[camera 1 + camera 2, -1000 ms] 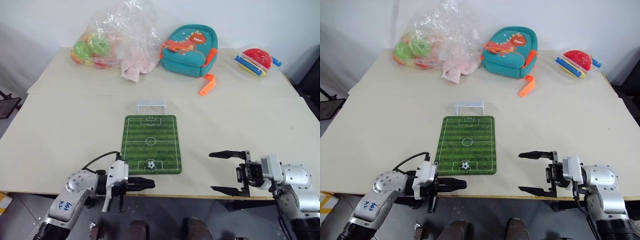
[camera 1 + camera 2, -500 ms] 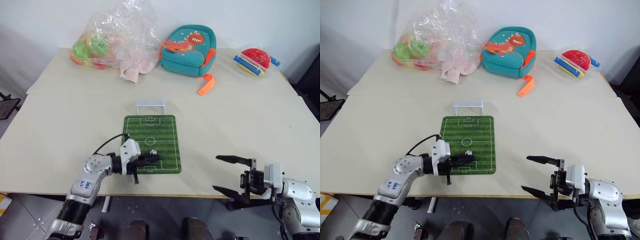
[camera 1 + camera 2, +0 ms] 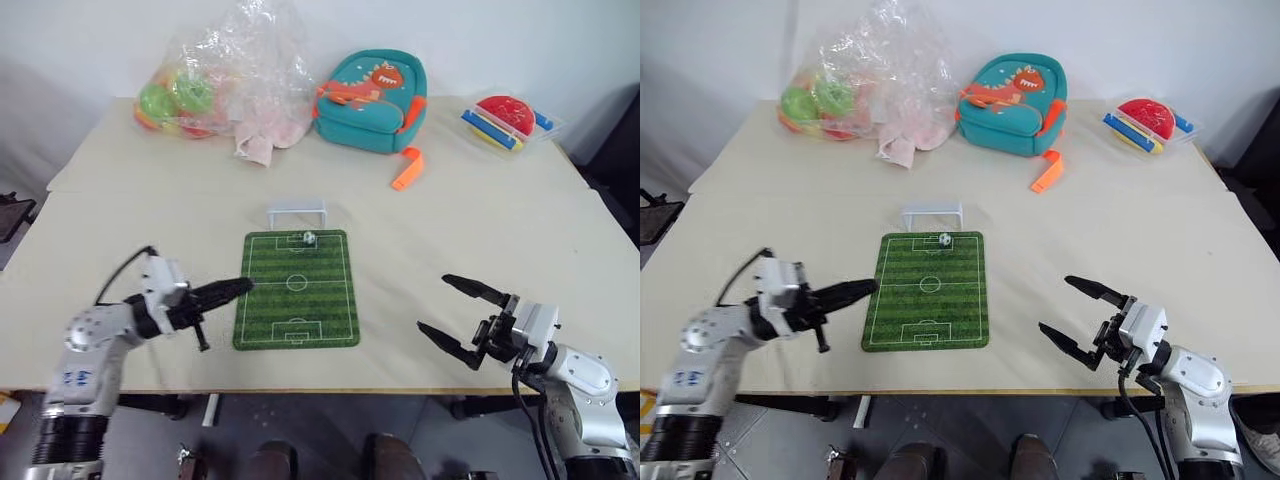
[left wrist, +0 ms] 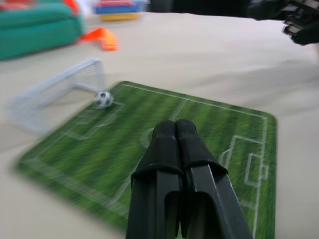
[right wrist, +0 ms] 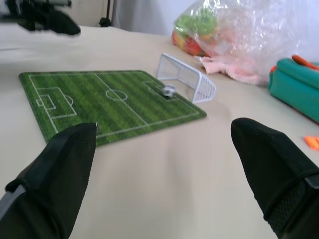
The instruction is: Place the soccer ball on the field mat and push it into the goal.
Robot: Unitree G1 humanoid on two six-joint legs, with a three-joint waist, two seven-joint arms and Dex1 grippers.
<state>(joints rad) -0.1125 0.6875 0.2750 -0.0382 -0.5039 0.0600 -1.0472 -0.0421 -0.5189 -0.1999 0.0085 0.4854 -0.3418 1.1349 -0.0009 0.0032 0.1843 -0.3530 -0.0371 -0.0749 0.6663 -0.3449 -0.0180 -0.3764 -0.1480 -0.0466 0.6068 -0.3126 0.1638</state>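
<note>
The field mat (image 3: 297, 290) lies flat in the middle of the table, and the white goal (image 3: 297, 213) stands at its far end. The soccer ball (image 3: 309, 238) rests on the mat's far edge, right at the goal mouth; the left wrist view also shows the ball (image 4: 103, 98) beside the goal (image 4: 55, 94). My left gripper (image 3: 240, 287) is shut and empty, lying level, with its tip at the mat's left edge near the halfway line. My right gripper (image 3: 435, 303) stands wide open and empty, to the right of the mat near the table's front edge.
At the back of the table are a clear plastic bag (image 3: 215, 85) of green and orange balls, a teal dinosaur backpack (image 3: 370, 90) with an orange strap (image 3: 405, 170), and a clear tray (image 3: 505, 118) of red, blue and yellow toys. The front table edge runs just below both grippers.
The ball has rolled from the near penalty box up the mat to the goal mouth. My left gripper swept in over the mat, then drew back out to the left. The right gripper shifted slightly.
</note>
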